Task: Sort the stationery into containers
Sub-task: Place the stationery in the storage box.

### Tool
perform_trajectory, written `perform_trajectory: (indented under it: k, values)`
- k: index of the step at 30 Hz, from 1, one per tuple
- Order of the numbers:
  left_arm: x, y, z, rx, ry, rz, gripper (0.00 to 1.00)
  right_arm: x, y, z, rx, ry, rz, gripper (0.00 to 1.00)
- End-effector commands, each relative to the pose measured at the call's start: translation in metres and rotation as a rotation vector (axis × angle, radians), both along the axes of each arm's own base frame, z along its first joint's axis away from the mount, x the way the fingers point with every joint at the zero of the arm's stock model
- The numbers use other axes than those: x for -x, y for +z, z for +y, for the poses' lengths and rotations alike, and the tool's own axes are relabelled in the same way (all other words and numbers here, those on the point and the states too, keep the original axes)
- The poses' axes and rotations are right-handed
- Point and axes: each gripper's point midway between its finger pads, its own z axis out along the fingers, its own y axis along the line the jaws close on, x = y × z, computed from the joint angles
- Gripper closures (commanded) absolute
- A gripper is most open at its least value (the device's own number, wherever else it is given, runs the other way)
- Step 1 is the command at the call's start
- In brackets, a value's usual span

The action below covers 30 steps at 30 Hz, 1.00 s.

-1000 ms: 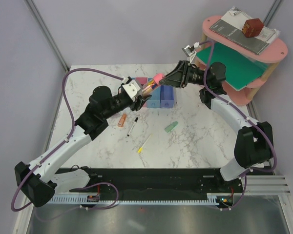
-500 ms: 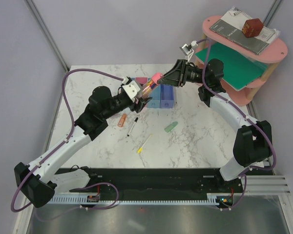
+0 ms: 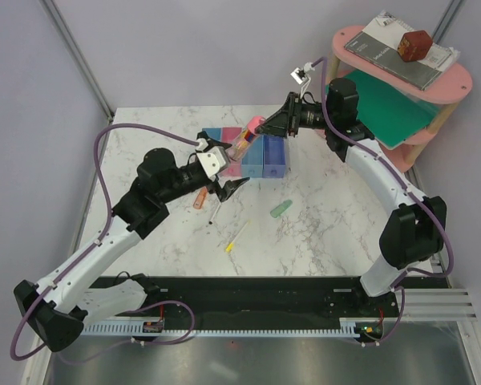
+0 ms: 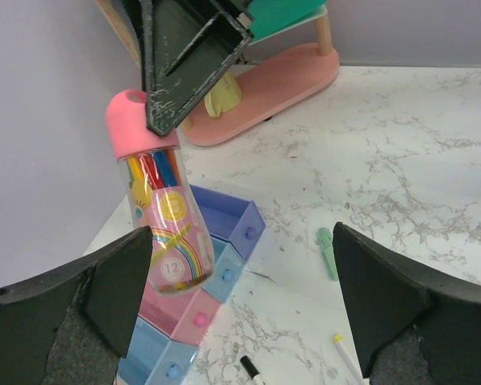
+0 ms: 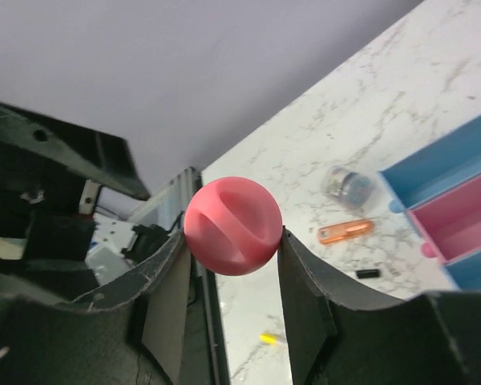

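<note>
One pink-capped clear tube (image 4: 164,228), rainbow-printed

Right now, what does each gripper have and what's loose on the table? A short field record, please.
left gripper: open, empty, on the near side of the bins
right gripper: shut on the pink cap of the clear tube
clear tube: tilted, hanging above the bins, coloured sticks inside
loose on the table: orange eraser, black-white pen, yellow pencil, pale green eraser

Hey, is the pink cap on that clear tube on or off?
On: the pink cap tops the clear tube, clamped between the right gripper's fingers.
</note>
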Motion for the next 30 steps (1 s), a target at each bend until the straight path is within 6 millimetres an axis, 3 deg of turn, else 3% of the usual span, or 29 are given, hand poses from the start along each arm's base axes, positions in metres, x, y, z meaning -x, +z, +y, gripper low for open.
perform_trajectory:
  k: [1, 8, 13, 18, 22, 30]
  values:
    - [0.01, 0.0, 0.006, -0.061, -0.028, -0.068, 0.0, -0.028, -0.028, -0.01, 0.19, -0.098, -0.101, 0.77]
    - [0.008, -0.007, 0.022, -0.117, 0.031, -0.044, 0.0, -0.077, -0.074, -0.035, 0.443, -0.278, -0.191, 0.77]
    - [-0.008, -0.008, 0.038, -0.124, 0.091, 0.056, 0.0, -0.117, -0.106, -0.061, 0.629, -0.412, -0.229, 0.77]
    - [-0.023, 0.003, 0.057, -0.1, 0.146, 0.112, 0.01, -0.145, -0.109, -0.072, 0.695, -0.486, -0.27, 0.77]
    - [-0.036, -0.004, 0.074, -0.082, 0.206, 0.236, 0.02, -0.166, -0.114, -0.076, 0.735, -0.524, -0.287, 0.77]
    - [-0.045, 0.0, 0.097, -0.035, 0.249, 0.295, 0.04, -0.188, -0.136, -0.078, 0.787, -0.539, -0.288, 0.76]
